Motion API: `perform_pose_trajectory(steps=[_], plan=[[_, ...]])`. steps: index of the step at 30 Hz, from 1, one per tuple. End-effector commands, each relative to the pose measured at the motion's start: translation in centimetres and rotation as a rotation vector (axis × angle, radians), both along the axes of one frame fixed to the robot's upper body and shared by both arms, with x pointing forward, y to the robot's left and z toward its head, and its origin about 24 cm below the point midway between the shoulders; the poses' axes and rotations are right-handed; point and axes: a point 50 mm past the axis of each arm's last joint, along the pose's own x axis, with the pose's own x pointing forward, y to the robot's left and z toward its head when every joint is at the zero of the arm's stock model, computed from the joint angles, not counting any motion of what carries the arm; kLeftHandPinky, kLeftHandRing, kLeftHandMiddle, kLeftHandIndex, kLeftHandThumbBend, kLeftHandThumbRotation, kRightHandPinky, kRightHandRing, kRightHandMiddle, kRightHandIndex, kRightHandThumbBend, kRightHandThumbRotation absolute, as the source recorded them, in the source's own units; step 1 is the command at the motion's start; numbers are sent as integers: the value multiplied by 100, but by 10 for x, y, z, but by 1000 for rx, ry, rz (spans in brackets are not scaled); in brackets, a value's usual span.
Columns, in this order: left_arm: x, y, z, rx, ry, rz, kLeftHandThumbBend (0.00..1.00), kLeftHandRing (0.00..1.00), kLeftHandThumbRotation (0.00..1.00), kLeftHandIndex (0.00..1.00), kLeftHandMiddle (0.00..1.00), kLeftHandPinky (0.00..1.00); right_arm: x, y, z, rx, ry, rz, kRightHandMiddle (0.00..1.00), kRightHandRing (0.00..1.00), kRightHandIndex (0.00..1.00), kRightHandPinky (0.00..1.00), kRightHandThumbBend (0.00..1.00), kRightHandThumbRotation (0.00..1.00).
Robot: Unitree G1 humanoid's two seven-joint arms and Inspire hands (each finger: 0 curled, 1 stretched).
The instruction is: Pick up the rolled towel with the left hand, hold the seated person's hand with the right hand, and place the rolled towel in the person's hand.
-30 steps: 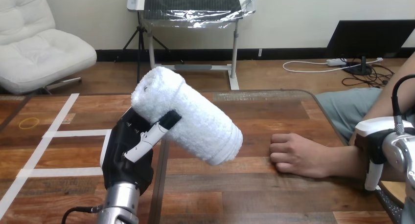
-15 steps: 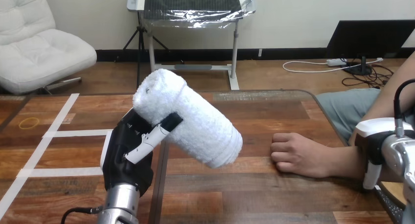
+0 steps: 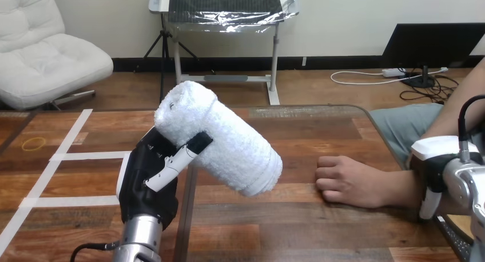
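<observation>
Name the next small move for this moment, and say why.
Probably the right hand should ease along the person's forearm toward the person's hand. The left hand grips the rolled towel clear of the table, so pickup looks done, while the person's hand lies curled on the wood and the right hand sits short of it.

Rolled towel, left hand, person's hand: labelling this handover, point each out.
rolled towel [image 3: 231, 147], head view, side of roll.
left hand [image 3: 143, 185], head view, black body.
person's hand [image 3: 350, 183], head view, back of hand.

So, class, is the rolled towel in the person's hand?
No, the left hand holds the rolled towel aloft, apart from the person's hand.
</observation>
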Motion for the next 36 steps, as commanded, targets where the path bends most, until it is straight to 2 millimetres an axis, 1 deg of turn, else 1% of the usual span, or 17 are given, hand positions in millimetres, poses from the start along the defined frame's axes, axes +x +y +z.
perform_pose_trajectory(steps=[1, 8, 15, 18, 27, 36], plan=[[14, -7, 25, -17, -113, -3, 70, 42, 0, 50, 47, 40, 3, 2, 11, 55, -83, 12, 44, 27, 63, 14, 64, 0], [16, -10, 22, -33, -92, 6, 71, 42, 0, 50, 46, 40, 1, 2, 16, 109, -138, 15, 48, 34, 58, 20, 64, 0], [20, -14, 18, -31, -72, 10, 73, 42, 0, 50, 46, 40, -2, 3, 23, 149, -189, 29, 46, 32, 52, 18, 65, 0], [23, -16, 16, -33, -63, 15, 74, 42, 0, 50, 46, 40, -3, 3, 28, 180, -227, 43, 41, 28, 46, 15, 67, 0], [29, -21, 11, -60, -50, 28, 75, 41, 0, 50, 47, 39, -6, 4, 36, 223, -296, 57, 35, 23, 39, 11, 68, 0], [38, -30, 7, -73, -26, 32, 77, 41, 0, 49, 47, 38, -7, 7, 46, 234, -343, 81, 34, 22, 39, 12, 70, 0]])
